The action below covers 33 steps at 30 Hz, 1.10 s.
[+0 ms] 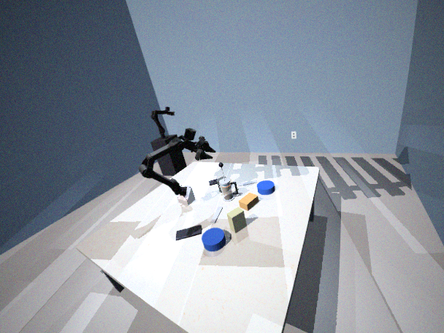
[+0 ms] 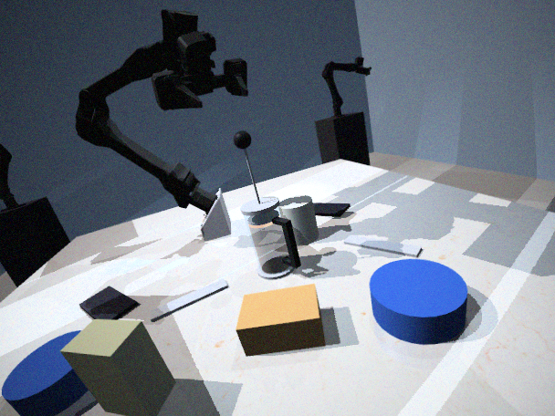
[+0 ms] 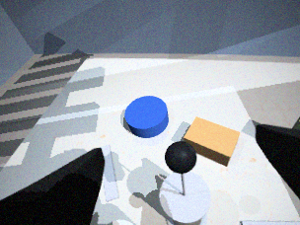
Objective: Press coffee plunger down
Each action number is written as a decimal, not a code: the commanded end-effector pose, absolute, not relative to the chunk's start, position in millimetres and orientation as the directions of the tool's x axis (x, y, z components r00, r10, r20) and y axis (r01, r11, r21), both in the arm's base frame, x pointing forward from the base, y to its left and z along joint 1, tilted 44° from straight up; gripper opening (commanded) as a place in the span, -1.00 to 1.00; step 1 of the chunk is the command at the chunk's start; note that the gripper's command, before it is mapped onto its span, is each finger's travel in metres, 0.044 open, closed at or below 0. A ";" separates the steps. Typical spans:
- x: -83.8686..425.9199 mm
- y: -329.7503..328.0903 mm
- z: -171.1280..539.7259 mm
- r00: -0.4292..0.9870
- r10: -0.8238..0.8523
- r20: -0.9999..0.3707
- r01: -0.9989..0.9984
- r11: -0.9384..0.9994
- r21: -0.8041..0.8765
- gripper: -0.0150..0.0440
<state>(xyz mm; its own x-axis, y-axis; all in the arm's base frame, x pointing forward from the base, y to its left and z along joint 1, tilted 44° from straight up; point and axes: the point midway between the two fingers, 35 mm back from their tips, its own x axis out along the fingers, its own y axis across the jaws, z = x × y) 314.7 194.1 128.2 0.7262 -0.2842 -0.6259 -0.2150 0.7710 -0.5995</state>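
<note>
Several things crowd the counter (image 2: 456,365): left to right, an olive block (image 2: 120,365), the press (image 2: 271,242) with raised plunger knob (image 2: 242,140), an orange block (image 2: 279,317), a blue cylinder (image 2: 417,298). Empty, wide-open jaws hang above the knob, apart.

air above knob (image 2: 242,140) free, mug (image 2: 298,218) beside

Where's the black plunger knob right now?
In the exterior view, the black round plunger knob stands raised on its rod above the glass coffee press, below the open claw.
</note>
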 end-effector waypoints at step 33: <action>330.9 148.3 68.8 0.751 -0.306 -0.586 -0.194 0.745 -0.638 1.00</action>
